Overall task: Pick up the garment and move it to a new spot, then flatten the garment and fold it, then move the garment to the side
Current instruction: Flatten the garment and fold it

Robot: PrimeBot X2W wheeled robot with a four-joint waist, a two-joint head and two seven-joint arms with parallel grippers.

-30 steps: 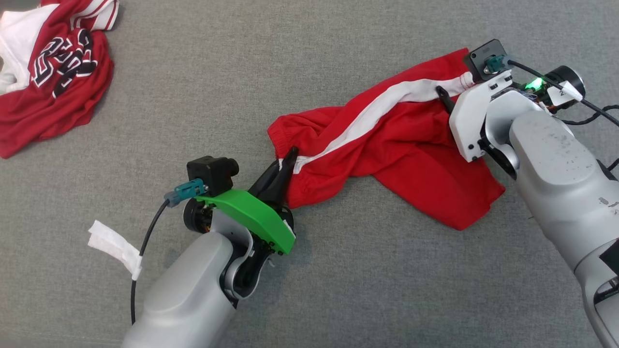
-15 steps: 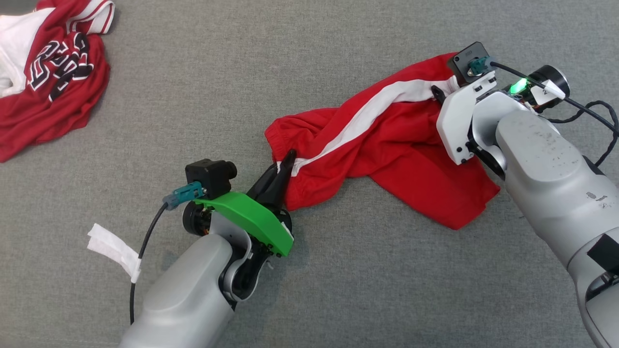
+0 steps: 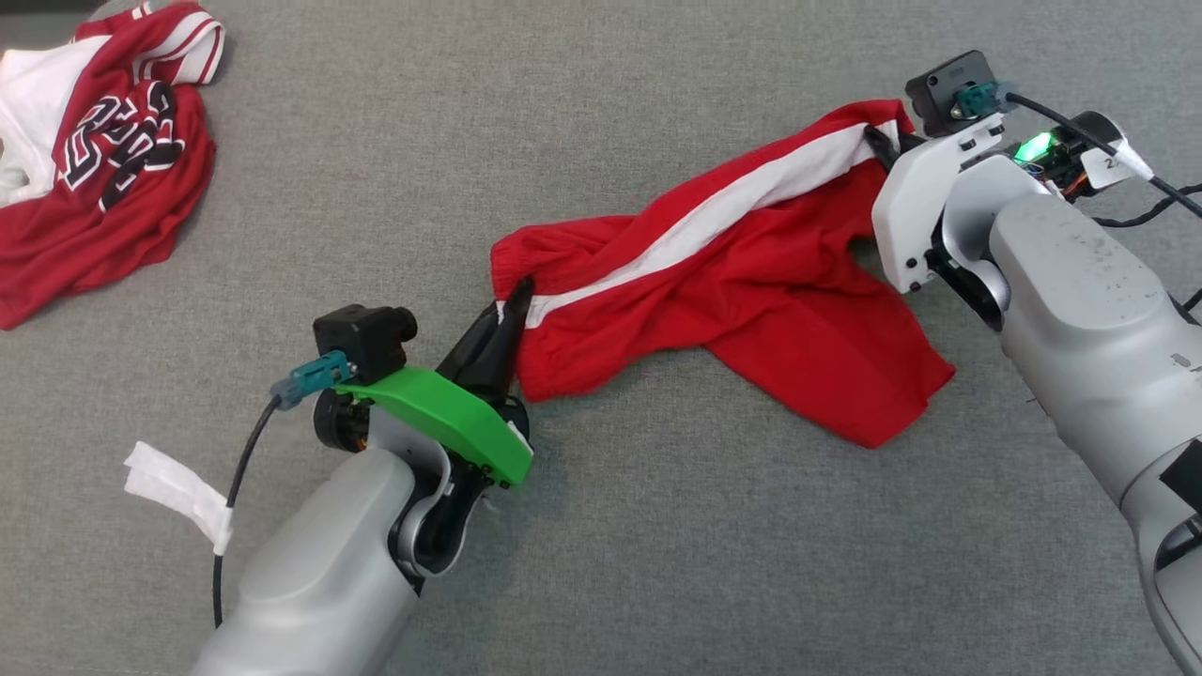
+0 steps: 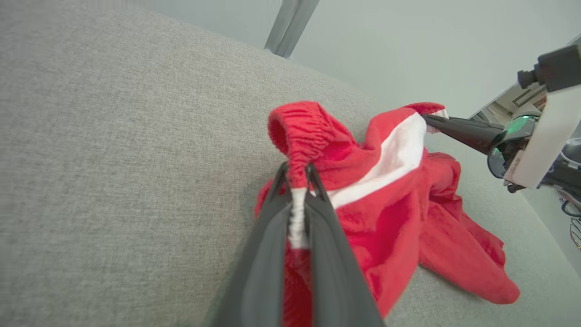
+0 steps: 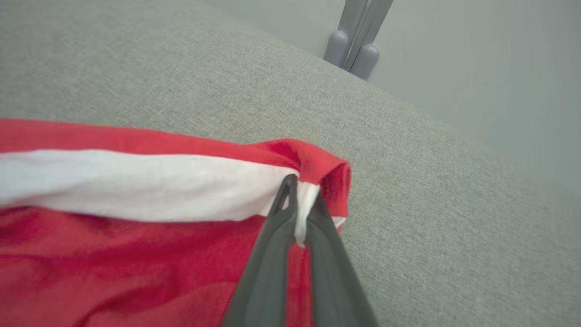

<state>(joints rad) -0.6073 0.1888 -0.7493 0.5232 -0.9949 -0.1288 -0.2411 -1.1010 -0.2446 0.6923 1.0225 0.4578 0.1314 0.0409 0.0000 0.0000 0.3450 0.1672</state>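
— Whereabouts of shorts [image 3: 732, 300]?
— Slumped on table [image 3: 657, 563], stretched long-ways left to right.
— Grip?
— Pinched at waistband by left claw [image 3: 512, 299], at stripe's far end by right claw [image 3: 881, 143]. Likely needs pulling apart along stripe.

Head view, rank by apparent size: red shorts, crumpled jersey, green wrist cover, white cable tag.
Largest to smallest:
red shorts
jersey, though cut off at the frame edge
green wrist cover
white cable tag

Red fabric shorts with white side stripe [image 3: 751, 291] lie centre-right on grey woven surface [image 3: 563, 113]; crumpled red-and-white jersey [image 3: 94, 188] far left, further back, well apart; left gripper [image 3: 515, 293] at shorts' left end, right gripper [image 3: 878, 145] at right end
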